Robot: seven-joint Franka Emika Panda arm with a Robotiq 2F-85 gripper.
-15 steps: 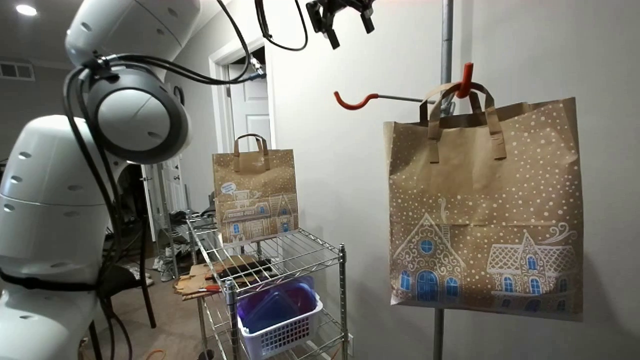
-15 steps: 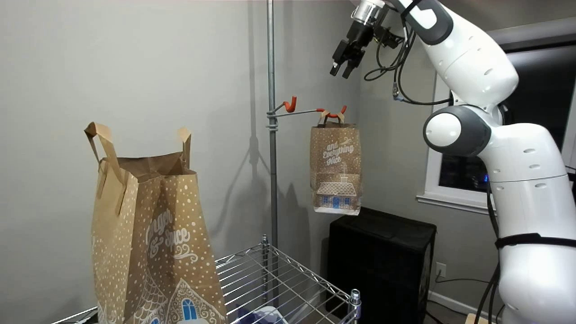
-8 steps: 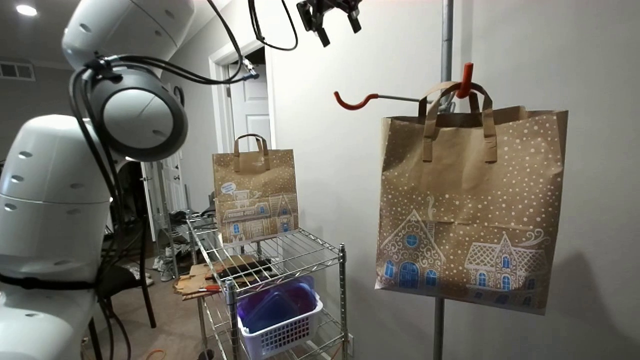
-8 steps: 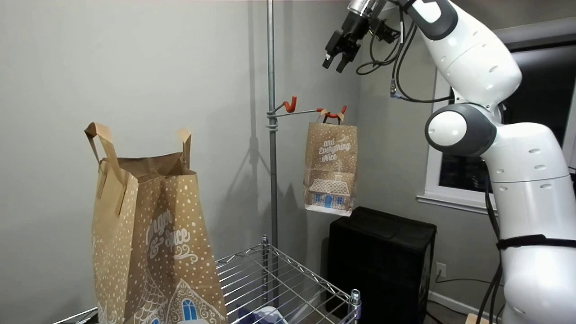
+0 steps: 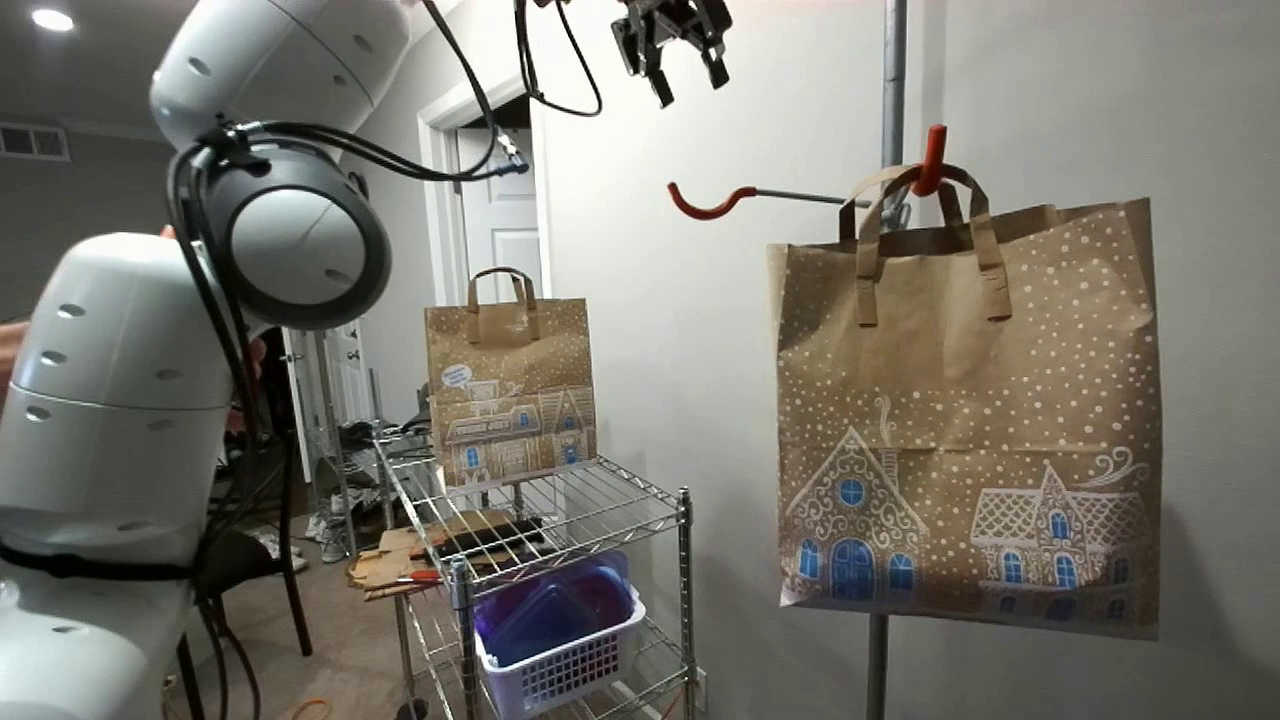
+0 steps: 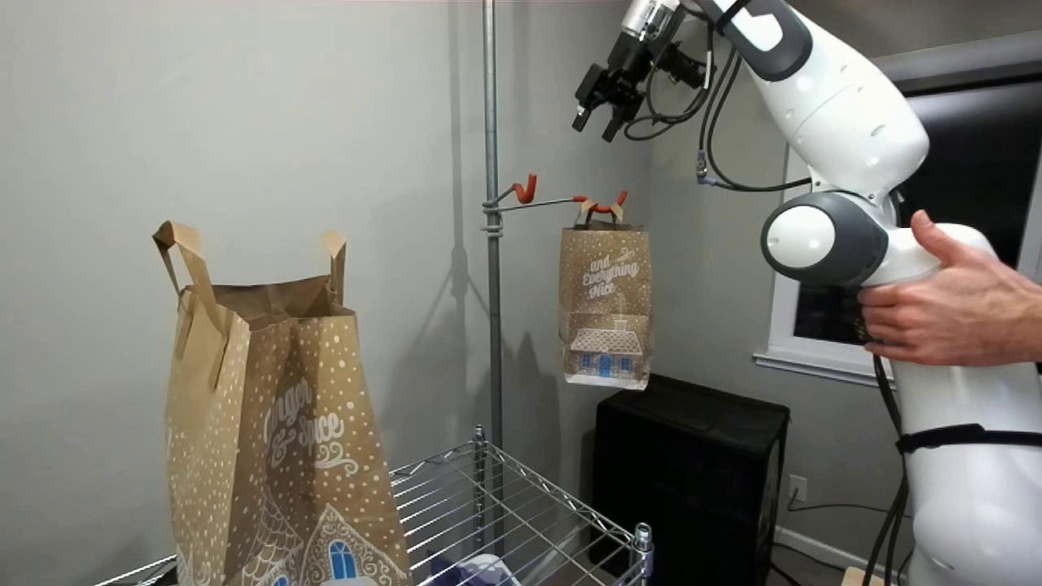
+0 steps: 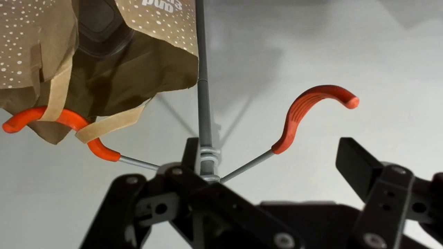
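My gripper (image 7: 268, 152) stands open, with nothing between its fingers (image 7: 358, 169). In both exterior views the gripper (image 5: 693, 88) hangs high in the air, above a bare orange-red hook (image 5: 708, 208) and apart from it. That bare hook (image 7: 294, 114) shows beyond the jaws in the wrist view. A brown paper bag (image 5: 960, 420) with white dots and printed houses hangs by its handles from another orange-red hook (image 7: 71, 119). In the wrist view the bag's open top faces me, with something dark inside. The gripper (image 6: 595, 130) is above this bag (image 6: 605, 301), not touching it.
A grey upright pole (image 6: 492, 325) carries both hooks. Another paper bag (image 5: 512, 400) stands on a wire shelf (image 5: 620, 500), over a basket (image 5: 570, 670). A black covered box (image 6: 688, 472) stands beneath the hanging bag. A person's hand (image 6: 961, 301) is on my arm.
The gripper has shifted a little, rising and then coming down again. The hanging bag has swung to one side and back. A person's hand has come onto the arm.
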